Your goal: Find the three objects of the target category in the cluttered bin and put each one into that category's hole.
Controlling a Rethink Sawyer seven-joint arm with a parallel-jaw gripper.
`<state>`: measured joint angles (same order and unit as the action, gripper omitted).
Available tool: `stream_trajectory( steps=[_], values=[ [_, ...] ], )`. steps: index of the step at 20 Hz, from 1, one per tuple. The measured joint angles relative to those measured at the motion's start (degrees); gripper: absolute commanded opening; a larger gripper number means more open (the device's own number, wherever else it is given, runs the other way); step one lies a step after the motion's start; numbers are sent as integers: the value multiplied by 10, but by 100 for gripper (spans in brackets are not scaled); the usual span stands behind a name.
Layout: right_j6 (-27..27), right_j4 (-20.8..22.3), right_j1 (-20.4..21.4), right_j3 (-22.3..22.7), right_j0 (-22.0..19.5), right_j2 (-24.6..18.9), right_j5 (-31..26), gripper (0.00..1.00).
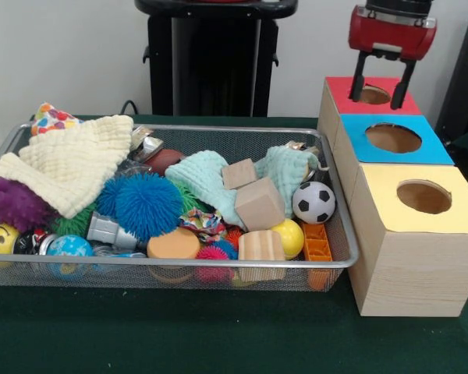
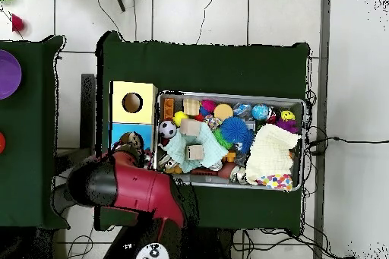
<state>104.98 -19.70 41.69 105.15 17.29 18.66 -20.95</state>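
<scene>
The wire-mesh bin (image 1: 339, 234) holds a jumble of things: three wooden blocks (image 1: 259, 204), a soccer ball (image 1: 313, 202), a yellow ball (image 1: 288, 236), a blue spiky ball (image 1: 144, 204), a purple fuzzy ball (image 1: 15, 204), a cream cloth (image 1: 70, 160) and a mint cloth (image 1: 207, 175). My gripper (image 1: 382, 84) is open and empty. It hangs just over the round hole of the red-topped box (image 1: 339, 87), to the right of the bin. In the overhead view the bin (image 2: 228, 95) shows, and my red arm (image 2: 144, 187) covers the gripper and the red box.
Three wooden boxes stand in a row beside the bin: red-topped at the back, blue-topped (image 1: 394, 139) in the middle, yellow-topped (image 1: 421, 196) in front, each with a round hole. An orange brick (image 1: 317, 243) and a smiley ball (image 1: 0, 238) lie along the bin's front wall.
</scene>
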Motion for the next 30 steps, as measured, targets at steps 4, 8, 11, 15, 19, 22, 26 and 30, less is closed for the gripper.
stream_trajectory(
  steps=[4, 8, 11, 15, 19, 22, 26, 30],
  values=[
    [0, 2, 7, 12, -58, -5, 1, 100],
    [0, 14, 18, 29, -112, -13, 11, 100],
    [0, 33, 26, 48, -172, -25, 31, 100],
    [0, 69, 29, 67, -250, -44, 60, 100],
    [0, 119, 24, 82, -332, -68, 91, 100],
    [0, 149, 19, 86, -373, -82, 106, 100],
    [0, 202, 4, 88, -434, -106, 126, 100],
    [0, 241, -9, 88, -474, -126, 139, 100]
  ],
)
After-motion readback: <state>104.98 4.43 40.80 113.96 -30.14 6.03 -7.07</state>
